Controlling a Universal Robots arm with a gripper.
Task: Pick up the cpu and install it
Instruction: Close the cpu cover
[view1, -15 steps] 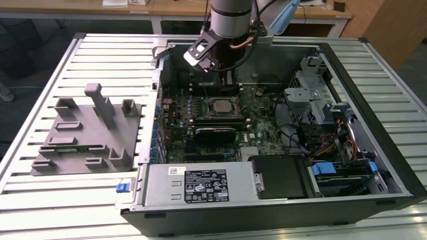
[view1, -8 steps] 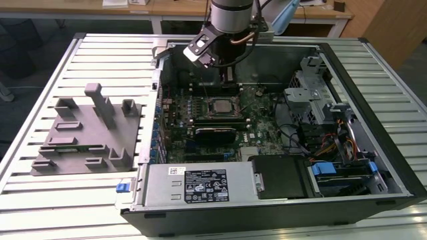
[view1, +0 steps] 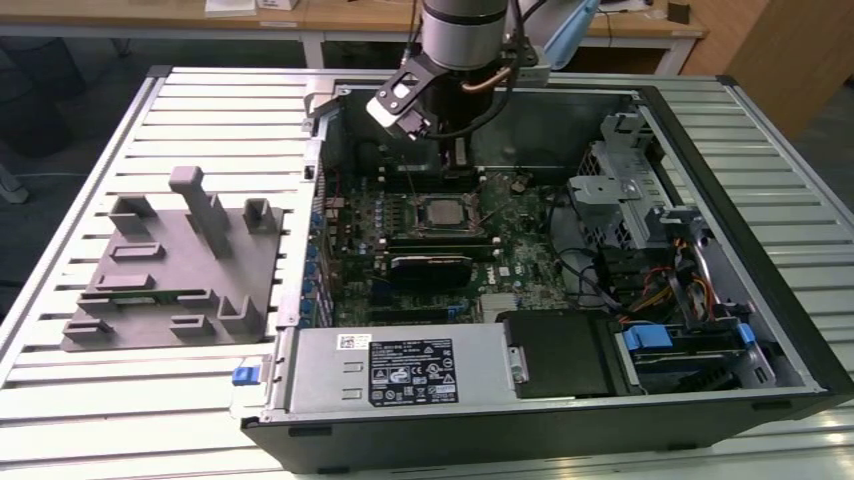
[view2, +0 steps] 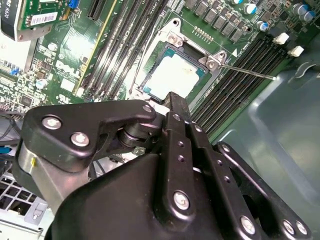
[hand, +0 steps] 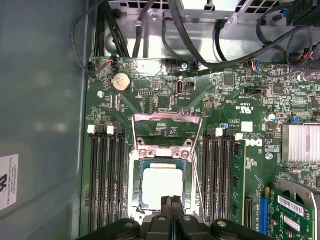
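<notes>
The cpu (hand: 162, 186), a small square chip with a pale silvery top, lies flat in the motherboard socket (hand: 134, 192) in both wrist views. It also shows in the second wrist view as the cpu (view2: 176, 80) and in the exterior view as the cpu (view1: 442, 212) mid-board. The socket's metal load plate (hand: 166, 119) stands swung open beside it. My gripper (hand: 171, 204) hangs just above the chip's edge, fingers pressed together with nothing between them. In the exterior view the gripper (view1: 457, 152) sits low inside the case, near its back wall.
The open computer case (view1: 747, 200) lies on a slatted table (view1: 200, 110). A grey plastic holder (view1: 174, 270) stands at the exterior view's left. A silver box with a black label (view1: 400, 370) fills the case's near side. Memory slots (hand: 106, 180) flank the socket; cables (hand: 150, 30) run nearby.
</notes>
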